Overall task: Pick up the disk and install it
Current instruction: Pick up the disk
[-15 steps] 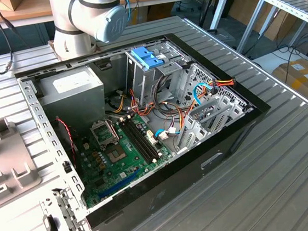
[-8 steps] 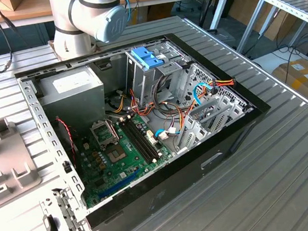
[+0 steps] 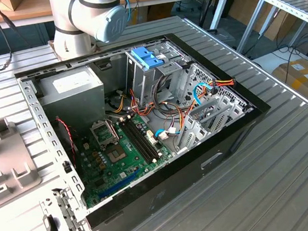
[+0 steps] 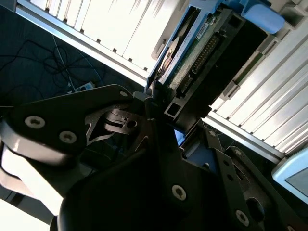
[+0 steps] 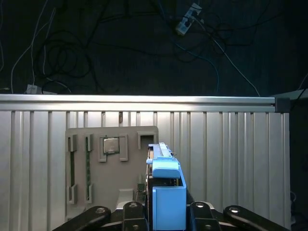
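Between the two black fingers of the pincer (image 5: pixel 166 214), clamps the disk (image 5: pixel 168 195), closed on it from both sides. Holds it on edge, blue side bracket toward the first wrist view, connector row and green board edge showing in the second wrist view. Hovers over the ribbed aluminium surface (image 5: pixel 231 159), near a grey fixture plate (image 5: pixel 110 166) lying on it with a square chip (image 5: pixel 110 145) seated. Across the exterior view, shows the arm (image 3: pixel 88 17) behind an open computer case (image 3: pixel 203 160), with grey power-supply box (image 3: pixel 74 88), green motherboard (image 3: pixel 119 152) and drive cage (image 3: pixel 156 79) topped by light-blue tabs (image 3: pixel 147 56).
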Tool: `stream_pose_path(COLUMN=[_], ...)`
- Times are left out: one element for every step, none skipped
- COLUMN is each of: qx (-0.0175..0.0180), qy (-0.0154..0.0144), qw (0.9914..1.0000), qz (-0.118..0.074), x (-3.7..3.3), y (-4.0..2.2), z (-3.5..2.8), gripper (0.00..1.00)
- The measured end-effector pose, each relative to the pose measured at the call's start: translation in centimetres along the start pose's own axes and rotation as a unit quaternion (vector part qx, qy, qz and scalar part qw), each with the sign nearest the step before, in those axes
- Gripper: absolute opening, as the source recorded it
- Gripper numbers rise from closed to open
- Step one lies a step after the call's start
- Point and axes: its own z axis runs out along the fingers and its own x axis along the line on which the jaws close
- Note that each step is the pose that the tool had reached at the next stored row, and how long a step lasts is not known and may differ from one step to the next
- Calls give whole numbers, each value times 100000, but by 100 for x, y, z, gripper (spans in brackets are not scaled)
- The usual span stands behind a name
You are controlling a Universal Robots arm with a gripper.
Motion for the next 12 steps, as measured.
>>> stream_pose_path(qx=[-1, 5, 2, 0, -2, 1, 2, 0, -1, 0, -4, -5], qy=[-49, -103, -129, -157, -198, -234, -251, -302, -336, -381, -428, -470], qw=[100000, 100000, 100000, 100000, 100000, 100000, 100000, 100000, 99999, 99999, 99999, 99999], qz=[-2, -5, -6, -7, -8, -11, -13, -14, -17, -18, -17, -21], x=[-1, -2, -2, -3, -3, -4, -4, -5, -6, -7, -7, -8], y=[1, 1, 2, 2, 3, 3, 3, 4, 4, 5, 5, 6], z=[-16, -29, -37, -46, -58, -68, -74, -90, -101, -114, -126, -137], gripper=[36, 36, 36, 36, 36, 36, 36, 36, 36, 36, 36, 36])
